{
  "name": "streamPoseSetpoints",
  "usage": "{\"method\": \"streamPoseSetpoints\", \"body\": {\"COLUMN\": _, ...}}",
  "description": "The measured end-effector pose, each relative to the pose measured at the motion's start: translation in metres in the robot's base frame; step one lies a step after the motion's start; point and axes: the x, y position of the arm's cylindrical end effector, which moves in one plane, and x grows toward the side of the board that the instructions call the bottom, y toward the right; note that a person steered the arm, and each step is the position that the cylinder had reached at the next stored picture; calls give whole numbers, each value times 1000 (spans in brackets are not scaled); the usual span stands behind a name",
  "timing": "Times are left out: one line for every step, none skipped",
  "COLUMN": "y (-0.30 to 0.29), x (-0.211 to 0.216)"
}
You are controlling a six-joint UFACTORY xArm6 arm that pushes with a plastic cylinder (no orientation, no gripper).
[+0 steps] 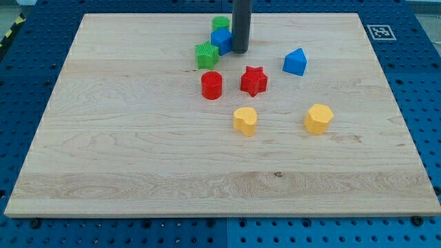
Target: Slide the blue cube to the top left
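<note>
The blue cube (221, 39) sits near the view's top centre of the wooden board (138, 138). My tip (239, 51) is down on the board, touching the cube's right side. A green block (220, 24) stands just above the cube, partly hidden by it. A green star-shaped block (206, 55) touches the cube's lower left.
A second blue block, wedge-like (295, 62), lies to the right. A red cylinder (211, 85) and a red star (253, 80) sit below the tip. Two yellow blocks (244, 120) (318, 118) lie lower. A fiducial marker (378, 31) is at the top right corner.
</note>
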Motion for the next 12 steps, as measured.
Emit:
{"method": "streamPoseSetpoints", "body": {"y": 0, "x": 0}}
{"method": "streamPoseSetpoints", "body": {"y": -1, "x": -11}}
{"method": "streamPoseSetpoints", "body": {"y": -20, "x": -27}}
{"method": "streamPoseSetpoints", "body": {"y": -41, "x": -29}}
{"method": "streamPoseSetpoints", "body": {"y": -48, "x": -28}}
{"method": "streamPoseSetpoints", "body": {"y": -50, "x": -20}}
{"method": "streamPoseSetpoints", "body": {"y": -50, "x": -13}}
{"method": "streamPoseSetpoints", "body": {"y": -51, "x": -13}}
{"method": "streamPoseSetpoints", "body": {"y": -60, "x": -13}}
{"method": "streamPoseSetpoints", "body": {"y": -90, "x": -13}}
{"method": "streamPoseSetpoints", "body": {"y": -122, "x": -13}}
{"method": "streamPoseSetpoints", "body": {"y": -149, "x": -13}}
